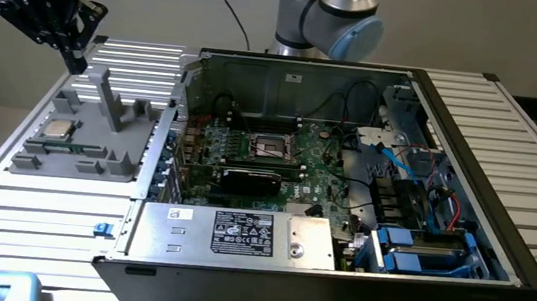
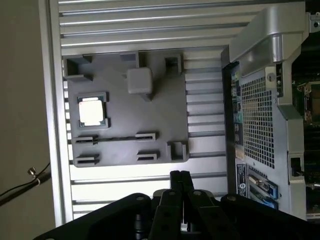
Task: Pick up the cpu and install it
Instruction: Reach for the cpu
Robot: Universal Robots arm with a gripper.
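- The gripper (image 1: pixel 78 65) (image 2: pixel 180 176) hangs high over the slatted table (image 1: pixel 21 205). Its jaws are pressed together and hold nothing, so I judge the pick has not begun.
- The chip (image 1: pixel 59 129) (image 2: pixel 92 111) lies flat, shiny top up, in a square pocket of the grey tray (image 1: pixel 101 169) (image 2: pixel 130 145). It is well below the jaws and apart from them. The pocket's low corners likely keep it square and in a known spot for a grasp from above.
- A tall grey post (image 1: pixel 107 100) (image 2: pixel 139 80) stands on the same tray, nearer the jaws than the chip is. It is the one thing a straight descent could clip.
- The open computer case (image 1: pixel 345 172) (image 2: pixel 260 100) sits just beside the tray, to the right of it.
- Inside, the socket (image 1: pixel 271 146) lies face up and looks empty, well away from the jaws. A black card (image 1: pixel 251 180) is just beside it, and loose cables (image 1: pixel 367 141) run nearby.
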